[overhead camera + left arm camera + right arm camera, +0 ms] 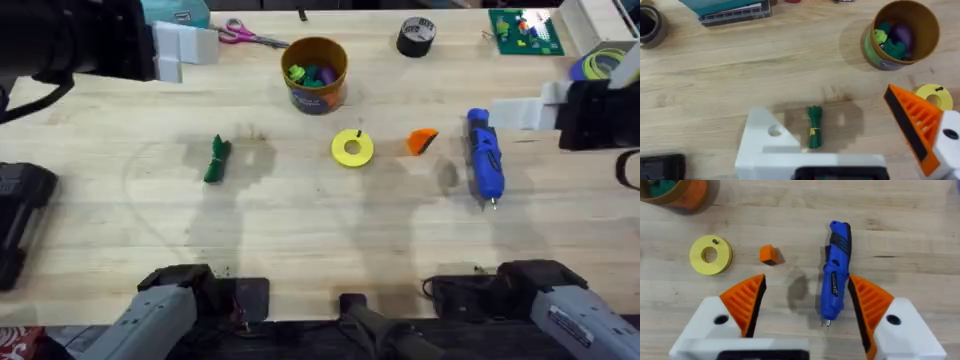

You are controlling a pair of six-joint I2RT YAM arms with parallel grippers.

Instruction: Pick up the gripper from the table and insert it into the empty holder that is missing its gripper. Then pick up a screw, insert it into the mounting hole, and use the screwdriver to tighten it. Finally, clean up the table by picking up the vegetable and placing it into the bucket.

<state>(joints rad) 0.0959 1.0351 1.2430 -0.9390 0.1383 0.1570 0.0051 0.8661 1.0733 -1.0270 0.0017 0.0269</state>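
Workshop: wooden bench (300,240), circuit board (524,32), tape roll (416,37).

The screw (715,242) on the yellow disc (710,255) is too small to resolve, the bucket (677,193) is wholly in view, and the tape roll (650,26) is likewise uncropped.
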